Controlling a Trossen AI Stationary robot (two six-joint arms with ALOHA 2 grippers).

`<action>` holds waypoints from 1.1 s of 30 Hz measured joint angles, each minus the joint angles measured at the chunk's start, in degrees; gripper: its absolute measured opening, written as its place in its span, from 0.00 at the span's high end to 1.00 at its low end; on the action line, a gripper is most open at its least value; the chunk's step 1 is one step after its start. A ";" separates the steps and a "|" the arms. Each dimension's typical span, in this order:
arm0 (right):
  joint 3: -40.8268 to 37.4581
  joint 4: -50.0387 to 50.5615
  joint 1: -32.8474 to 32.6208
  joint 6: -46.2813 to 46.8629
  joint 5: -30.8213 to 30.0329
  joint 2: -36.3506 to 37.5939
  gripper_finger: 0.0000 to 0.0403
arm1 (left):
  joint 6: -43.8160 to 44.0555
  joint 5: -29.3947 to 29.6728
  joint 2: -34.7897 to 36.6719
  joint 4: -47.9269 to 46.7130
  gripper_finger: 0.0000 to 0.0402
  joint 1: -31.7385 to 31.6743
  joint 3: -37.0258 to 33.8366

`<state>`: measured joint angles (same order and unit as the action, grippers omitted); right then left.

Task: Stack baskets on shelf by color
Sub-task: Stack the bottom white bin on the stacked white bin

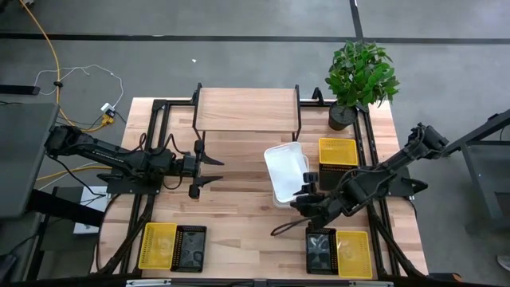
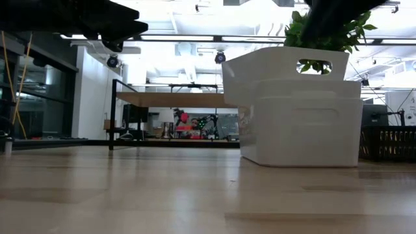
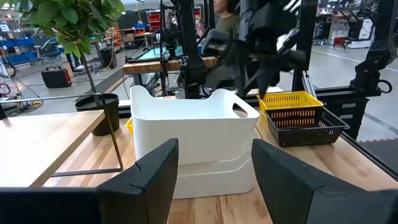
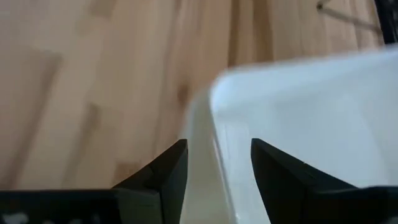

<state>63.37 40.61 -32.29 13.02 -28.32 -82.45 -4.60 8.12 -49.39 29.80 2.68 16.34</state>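
Observation:
Two white baskets, one nested in the other with the upper one tilted, stand on the table in front of the shelf. My right gripper hangs open over their near right corner, slanting down. In its wrist view the basket's wall runs between the open fingers of my right gripper, and no touch shows. My left gripper is open and level to the left of the white baskets, pointing at them with a gap between. The shelf top is bare.
A yellow basket sits right of the white ones. Yellow and black baskets lie near the front left, black and yellow ones near the front right. A potted plant stands at the far right corner.

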 joint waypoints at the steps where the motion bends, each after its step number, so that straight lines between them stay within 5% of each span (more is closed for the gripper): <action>1: 0.00 1.60 0.20 0.54 0.11 -0.09 0.59 | 0.00 0.00 0.00 0.00 0.52 0.00 0.00; 33: -0.61 13.56 3.28 4.66 3.87 -0.09 0.59 | -0.04 0.00 0.00 -0.02 0.52 0.00 0.00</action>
<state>62.76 54.17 -29.01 17.68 -24.45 -82.54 -4.64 8.12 -49.39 29.78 2.68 16.34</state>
